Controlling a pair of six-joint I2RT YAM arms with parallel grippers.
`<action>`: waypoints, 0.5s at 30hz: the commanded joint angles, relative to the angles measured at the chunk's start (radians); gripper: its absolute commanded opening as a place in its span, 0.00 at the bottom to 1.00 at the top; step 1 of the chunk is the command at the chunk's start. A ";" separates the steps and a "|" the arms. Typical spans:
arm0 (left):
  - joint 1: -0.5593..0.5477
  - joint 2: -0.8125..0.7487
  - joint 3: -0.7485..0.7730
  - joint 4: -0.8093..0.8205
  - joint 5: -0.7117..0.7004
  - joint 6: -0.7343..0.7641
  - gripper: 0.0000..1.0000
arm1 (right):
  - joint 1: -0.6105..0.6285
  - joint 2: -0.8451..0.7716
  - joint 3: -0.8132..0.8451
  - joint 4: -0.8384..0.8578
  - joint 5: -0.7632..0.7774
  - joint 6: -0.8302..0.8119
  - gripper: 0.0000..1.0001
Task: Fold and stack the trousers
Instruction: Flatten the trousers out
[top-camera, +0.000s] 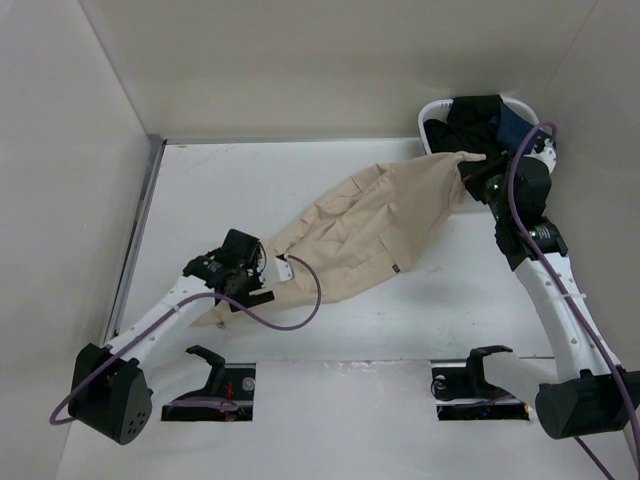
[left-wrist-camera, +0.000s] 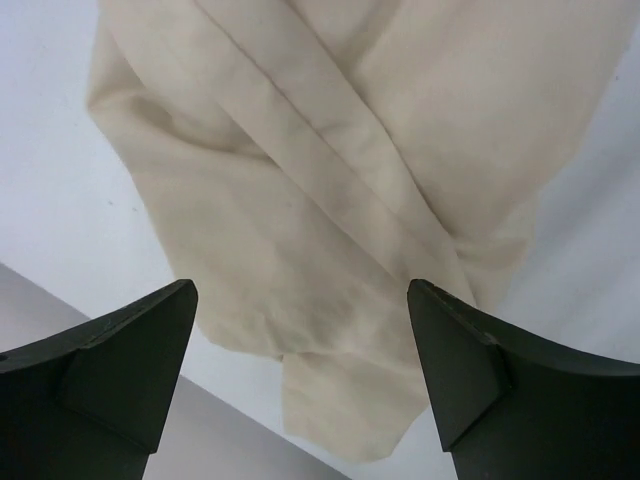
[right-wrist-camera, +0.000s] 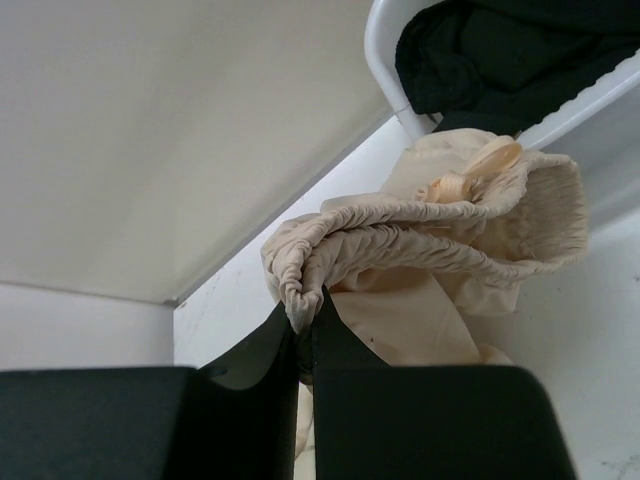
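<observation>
The left arm's base (top-camera: 110, 395) sits at the near left corner of the worktop (top-camera: 240, 180). Further in, the left gripper (left-wrist-camera: 300, 300) hangs over the leg end of the trousers (top-camera: 380, 225), its jaws spread wide and holding nothing. The wrinkled beige trousers lie in a diagonal across the worktop, from near left up to far right, with a small dark label (top-camera: 397, 267) on their near edge. At the far right, the right gripper (right-wrist-camera: 305, 320) is pinched tight on their gathered waist. It is just beside a white basket (top-camera: 430, 115) that holds dark garments (top-camera: 475, 120).
</observation>
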 joint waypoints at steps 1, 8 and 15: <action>0.021 0.026 -0.018 -0.181 0.087 0.047 0.86 | -0.009 -0.015 -0.015 0.055 0.023 -0.011 0.01; 0.015 0.084 0.043 -0.198 0.143 -0.033 0.86 | -0.025 -0.023 -0.035 0.067 0.023 -0.018 0.01; 0.124 0.207 0.029 -0.085 0.074 -0.016 0.27 | -0.055 -0.064 -0.092 0.087 0.012 -0.019 0.02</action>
